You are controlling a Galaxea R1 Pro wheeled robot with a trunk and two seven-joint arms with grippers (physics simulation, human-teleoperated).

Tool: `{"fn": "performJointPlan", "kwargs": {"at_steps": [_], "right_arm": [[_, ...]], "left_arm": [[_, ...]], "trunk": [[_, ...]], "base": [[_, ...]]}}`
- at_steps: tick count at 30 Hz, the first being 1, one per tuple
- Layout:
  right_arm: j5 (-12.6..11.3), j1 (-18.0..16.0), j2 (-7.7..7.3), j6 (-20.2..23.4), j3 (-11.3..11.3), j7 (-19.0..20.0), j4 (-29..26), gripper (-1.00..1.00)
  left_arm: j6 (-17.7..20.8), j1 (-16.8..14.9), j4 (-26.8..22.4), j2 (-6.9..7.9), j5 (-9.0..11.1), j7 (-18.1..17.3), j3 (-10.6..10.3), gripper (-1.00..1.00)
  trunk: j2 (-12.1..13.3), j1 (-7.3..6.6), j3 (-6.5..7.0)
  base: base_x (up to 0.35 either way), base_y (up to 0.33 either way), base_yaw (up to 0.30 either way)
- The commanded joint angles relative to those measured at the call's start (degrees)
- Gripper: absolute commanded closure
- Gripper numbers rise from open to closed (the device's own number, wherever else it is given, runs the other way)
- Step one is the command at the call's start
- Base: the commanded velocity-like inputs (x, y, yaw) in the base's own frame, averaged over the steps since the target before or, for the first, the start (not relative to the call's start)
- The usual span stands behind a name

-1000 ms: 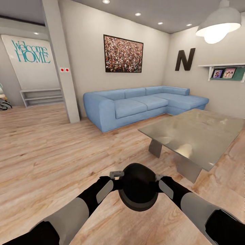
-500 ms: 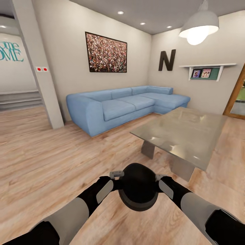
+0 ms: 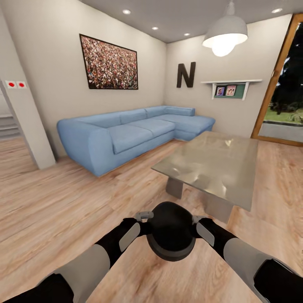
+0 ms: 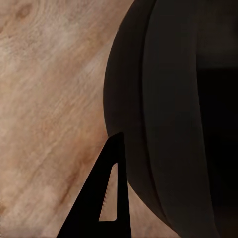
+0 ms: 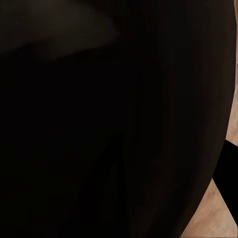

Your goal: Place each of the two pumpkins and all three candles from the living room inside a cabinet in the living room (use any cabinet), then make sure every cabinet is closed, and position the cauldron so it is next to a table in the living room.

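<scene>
View swung right; cauldron (image 3: 170, 235) still held, table (image 3: 210, 162) ahead.

Light wood plank floor (image 3: 63, 210) runs across the whole room. Standing on it, ahead and to the right, is the low coffee table, its grey-green surface (image 3: 210, 162) smooth and glossy, on chunky grey angled legs (image 3: 174, 187). Behind it the blue corner sofa (image 3: 126, 134) sits on the same planks against the wall. The planks also show in the left wrist view (image 4: 49, 114).
</scene>
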Motion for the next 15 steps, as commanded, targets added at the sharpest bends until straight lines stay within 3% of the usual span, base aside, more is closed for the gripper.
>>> {"fn": "performJointPlan", "kwargs": {"at_steps": [1,15], "right_arm": [[-0.3,-0.1,-0.07,0.1,-0.1,-0.5,-0.3,1.00],[-0.3,-0.1,-0.07,0.1,-0.1,-0.5,-0.3,1.00]], "left_arm": [[0.1,0.0,0.0,0.00,0.3,0.6,-0.2,1.00],[0.1,0.0,0.0,0.00,0.3,0.6,-0.2,1.00]], "trunk": [[0.0,0.01,-0.05],[0.0,0.01,-0.03]], "base": [[0.244,0.243,-0.290],[0.242,0.209,-0.290]]}}
